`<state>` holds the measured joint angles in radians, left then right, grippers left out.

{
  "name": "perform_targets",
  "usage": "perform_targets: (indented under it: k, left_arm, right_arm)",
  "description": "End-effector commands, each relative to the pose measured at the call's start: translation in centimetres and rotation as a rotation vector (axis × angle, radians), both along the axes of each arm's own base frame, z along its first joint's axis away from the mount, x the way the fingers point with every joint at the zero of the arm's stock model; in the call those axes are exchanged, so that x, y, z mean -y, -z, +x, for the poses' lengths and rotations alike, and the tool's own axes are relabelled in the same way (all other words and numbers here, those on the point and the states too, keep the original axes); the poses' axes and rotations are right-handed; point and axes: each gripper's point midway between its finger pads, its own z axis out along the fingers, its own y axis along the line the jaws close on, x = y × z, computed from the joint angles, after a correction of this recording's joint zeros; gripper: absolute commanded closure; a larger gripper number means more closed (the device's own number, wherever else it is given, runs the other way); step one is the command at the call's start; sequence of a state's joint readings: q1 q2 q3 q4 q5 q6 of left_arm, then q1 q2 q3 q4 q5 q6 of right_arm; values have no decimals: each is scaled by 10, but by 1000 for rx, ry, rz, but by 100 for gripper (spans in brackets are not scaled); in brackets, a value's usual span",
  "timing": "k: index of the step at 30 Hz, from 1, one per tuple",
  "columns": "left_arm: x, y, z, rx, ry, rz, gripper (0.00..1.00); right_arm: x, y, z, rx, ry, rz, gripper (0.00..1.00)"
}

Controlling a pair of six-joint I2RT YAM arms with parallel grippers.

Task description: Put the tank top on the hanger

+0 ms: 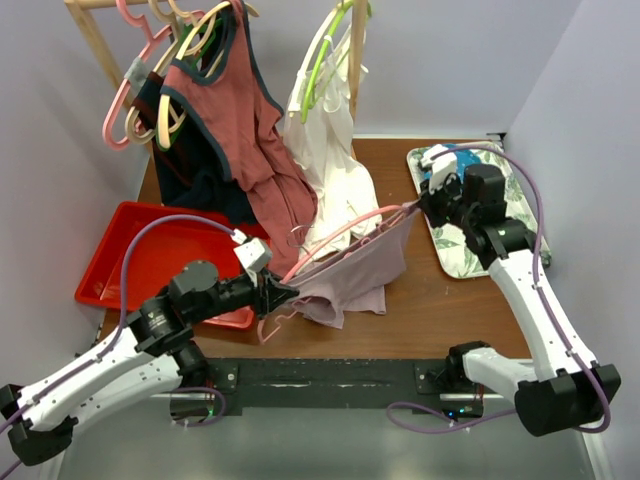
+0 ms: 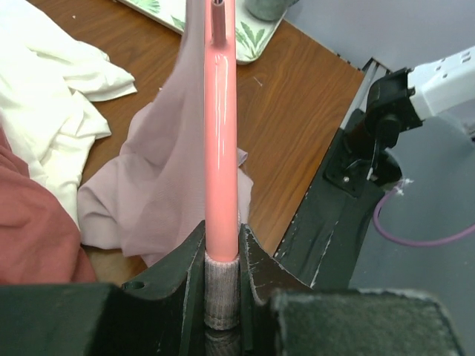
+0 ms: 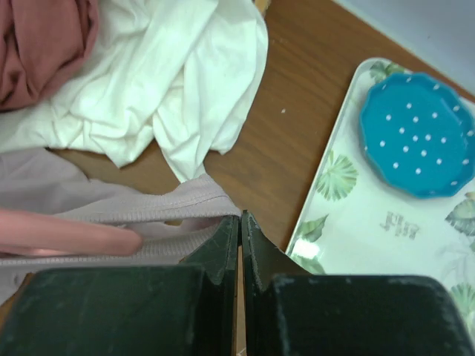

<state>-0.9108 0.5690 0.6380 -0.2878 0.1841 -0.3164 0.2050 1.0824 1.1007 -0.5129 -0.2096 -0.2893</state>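
my left claw (image 2: 222, 252) is clamped on the salmon-pink hanger (image 2: 221, 148), which runs straight out ahead of it. my right claw (image 3: 239, 226) is pinching the strap of the mauve tank top (image 3: 126, 209), with the hanger's tip just to its left. i judge we're mid-threading. next i'd draw the strap over that tip.

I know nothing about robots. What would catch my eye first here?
Mid-table, the left end effector clamps a salmon-pink hanger while the right end effector pinches the pale mauve tank top draped along it. Behind, a rust-red top and a white garment hang from a wooden rack.
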Motion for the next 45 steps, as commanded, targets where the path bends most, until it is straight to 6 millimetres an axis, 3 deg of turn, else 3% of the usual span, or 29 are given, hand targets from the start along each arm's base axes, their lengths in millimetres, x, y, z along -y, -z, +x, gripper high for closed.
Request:
perform_targets:
  k: [1, 13, 17, 21, 26, 28, 29, 31, 32, 34, 35, 39, 43, 45]
  left_arm:
    - [2, -33, -2, 114, 59, -8, 100]
    - [1, -8, 25, 68, -8, 241, 100]
    - [6, -13, 36, 82, -16, 277, 100]
    - [22, -11, 37, 73, 44, 289, 100]
    - [31, -16, 48, 84, 29, 291, 100]
    - [25, -24, 58, 105, -46, 284, 100]
    - [21, -30, 59, 124, -61, 270, 100]
    - [15, -43, 57, 154, -80, 233, 100]
    - [16, -45, 52, 157, -54, 219, 100]
    - [14, -50, 42, 170, -18, 197, 100]
    - [15, -51, 37, 166, 7, 193, 100]
    - [-6, -48, 26, 72, -41, 227, 100]
    - [-31, -76, 6, -68, -163, 56, 100]
    - [-49, -74, 4, -117, -247, 47, 100]
  right_arm:
    - [7, -33, 10, 54, 27, 27, 100]
    - [-7, -63, -8, 86, -81, 56, 100]
    - [-14, -69, -16, 86, -147, 57, 100]
    - [-43, -86, -40, 67, -312, 164, 100]
    - [-81, -109, -101, 56, -690, 258, 100]
    - [-79, -104, -121, 42, -752, 222, 100]
    - [-73, -101, -122, 53, -731, 177, 97]
    - [-63, -90, -121, 38, -671, 124, 80]
    - [-56, -85, -119, 40, -630, 96, 55]
    - [-40, -80, -106, 48, -521, 31, 34]
    - [-37, -81, -105, 58, -498, 20, 16]
    - [-30, -90, -96, 87, -437, 1, 3]
    - [-23, -89, -82, 91, -347, 16, 1]
    - [-22, -79, -71, 89, -315, 30, 1]
